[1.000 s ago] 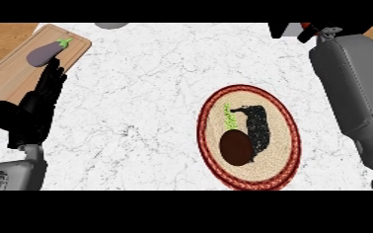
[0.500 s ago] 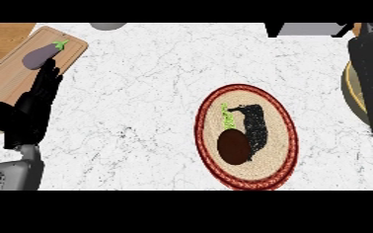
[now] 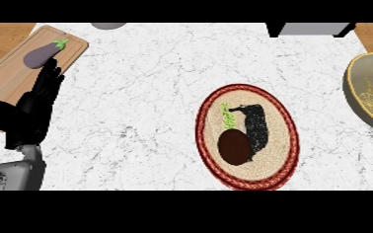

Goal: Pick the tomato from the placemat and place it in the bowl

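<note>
Only the left hand shows, resting open at the counter's left edge.

Its black fingers are straight and hold nothing; the left hand (image 3: 38, 106) lies with fingertips touching the near edge of a wooden board (image 3: 20, 64), just below an eggplant (image 3: 42, 54) that lies on the board. A dark brownish oval with a green stem is printed on the oval red-rimmed placemat (image 3: 284, 143) toward the counter's (image 3: 146, 108) right. The bowl (image 3: 358, 91) is cut off by the right edge, and the tomato is out of view.
</note>
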You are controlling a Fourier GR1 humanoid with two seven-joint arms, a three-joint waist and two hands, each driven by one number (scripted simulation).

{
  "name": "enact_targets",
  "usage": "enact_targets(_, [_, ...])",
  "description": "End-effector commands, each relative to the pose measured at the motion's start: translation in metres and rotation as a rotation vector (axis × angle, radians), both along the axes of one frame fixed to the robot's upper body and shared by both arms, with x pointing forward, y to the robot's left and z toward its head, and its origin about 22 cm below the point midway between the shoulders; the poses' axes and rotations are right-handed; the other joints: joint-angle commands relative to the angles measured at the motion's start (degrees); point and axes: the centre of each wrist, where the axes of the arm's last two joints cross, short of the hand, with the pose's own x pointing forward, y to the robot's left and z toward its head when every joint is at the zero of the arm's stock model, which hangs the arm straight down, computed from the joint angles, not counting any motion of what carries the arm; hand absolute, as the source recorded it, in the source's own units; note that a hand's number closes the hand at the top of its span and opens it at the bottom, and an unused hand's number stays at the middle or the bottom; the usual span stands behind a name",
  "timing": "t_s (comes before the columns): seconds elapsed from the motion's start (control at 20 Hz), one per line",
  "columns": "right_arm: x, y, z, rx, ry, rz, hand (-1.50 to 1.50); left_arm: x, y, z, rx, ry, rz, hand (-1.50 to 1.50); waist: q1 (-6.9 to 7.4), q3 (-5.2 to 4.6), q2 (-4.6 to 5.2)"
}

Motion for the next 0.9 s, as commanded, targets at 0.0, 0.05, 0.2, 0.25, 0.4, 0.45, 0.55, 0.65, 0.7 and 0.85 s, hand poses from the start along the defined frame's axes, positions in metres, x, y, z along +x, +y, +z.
enact_targets(0.0, [-0.007, -0.045, -0.026, 0.020, -0.029, -0.024, 1.50, 0.005, 0.002, -0.001, 0.006, 0.013, -0.013, 0.00, 0.48, 0.01, 0.24])
enact_targets(0.05, [-0.011, -0.049, -0.028, 0.034, -0.028, -0.022, 1.50, 0.001, 0.006, -0.002, 0.003, -0.013, 0.001, 0.00, 0.34, 0.00, 0.11])
enact_targets(0.2, [-0.031, -0.088, -0.045, 0.013, -0.041, -0.024, 1.50, 0.003, -0.009, 0.003, 0.013, -0.011, -0.016, 0.00, 0.31, 0.04, 0.13])
enact_targets(0.25, [-0.019, -0.086, -0.043, 0.032, -0.044, -0.031, 1.50, 0.007, -0.010, 0.004, -0.002, 0.003, -0.018, 0.00, 0.70, 0.03, 0.23])
enact_targets(0.4, [-0.035, -0.108, -0.070, 0.018, -0.028, -0.024, 1.50, -0.007, -0.006, -0.001, -0.002, -0.006, -0.017, 0.00, 0.84, 0.04, 0.23])
enact_targets(0.45, [-0.016, -0.087, -0.059, 0.029, -0.041, -0.027, 1.50, 0.004, -0.013, -0.004, 0.012, -0.001, -0.016, 0.00, 0.64, 0.00, 0.18])
enact_targets(0.55, [-0.048, -0.130, -0.075, 0.193, 0.279, -0.179, 1.50, -0.008, -0.005, 0.004, 0.006, -0.015, -0.014, 0.00, 1.00, 0.03, 0.16])
enact_targets(0.65, [-0.048, -0.131, -0.092, 0.297, 0.180, -0.169, 1.50, 0.009, -0.003, 0.000, -0.010, -0.010, -0.012, 0.00, 0.59, 0.09, 0.62])
enact_targets(0.7, [-0.045, -0.131, -0.087, 0.317, 0.183, -0.158, -1.50, 0.000, 0.001, 0.001, -0.014, -0.016, -0.015, 0.00, 1.00, 0.06, 0.35])
enact_targets(0.85, [-0.068, -0.151, -0.107, 0.328, 0.223, -0.055, -1.50, -0.001, -0.004, 0.005, -0.010, -0.013, -0.021, 0.00, 0.84, 0.10, 0.33])
